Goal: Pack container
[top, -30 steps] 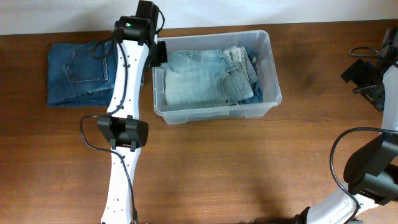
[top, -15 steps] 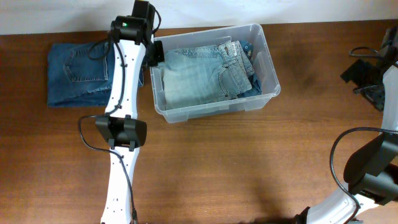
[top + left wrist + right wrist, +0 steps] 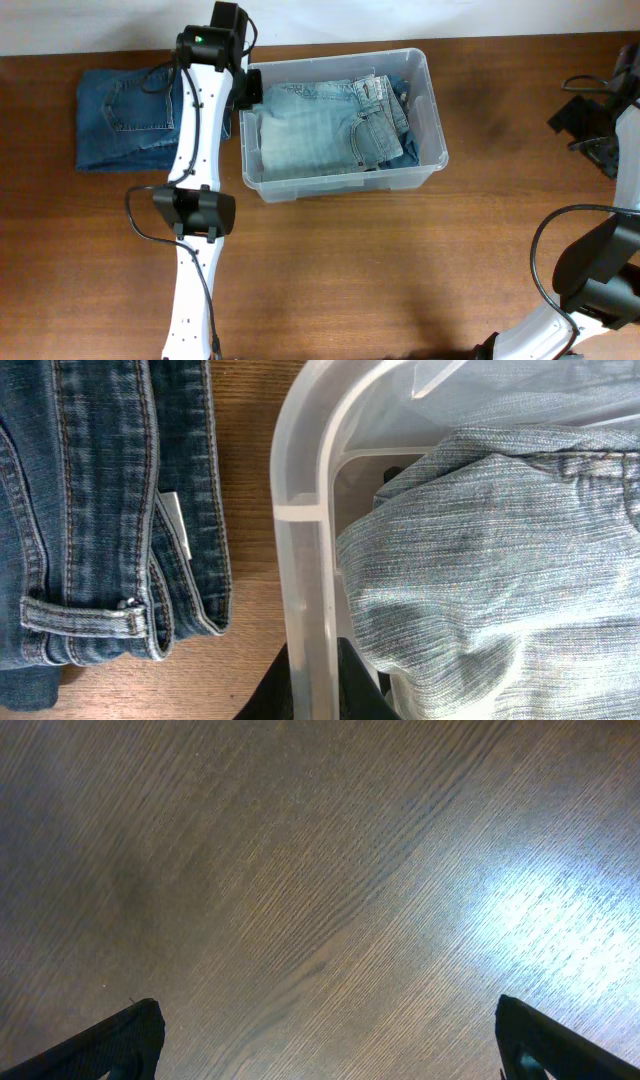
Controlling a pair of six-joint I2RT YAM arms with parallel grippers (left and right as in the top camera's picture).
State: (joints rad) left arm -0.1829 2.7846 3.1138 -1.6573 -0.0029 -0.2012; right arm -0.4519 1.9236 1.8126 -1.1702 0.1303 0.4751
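While the left hand (image 3: 312, 692) grips the container (image 3: 301, 560), jeans (image 3: 490, 570) lie inside.

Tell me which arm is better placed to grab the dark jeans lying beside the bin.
Left. The left gripper straddles the container wall, right beside the dark jeans; the right gripper hangs open far beyond the container's opposite end.

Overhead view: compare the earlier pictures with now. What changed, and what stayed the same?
The left gripper, clamped on the left wall of the container, dragged it slightly leftward; the light jeans inside rode along. The dark jeans and the right gripper stayed put.
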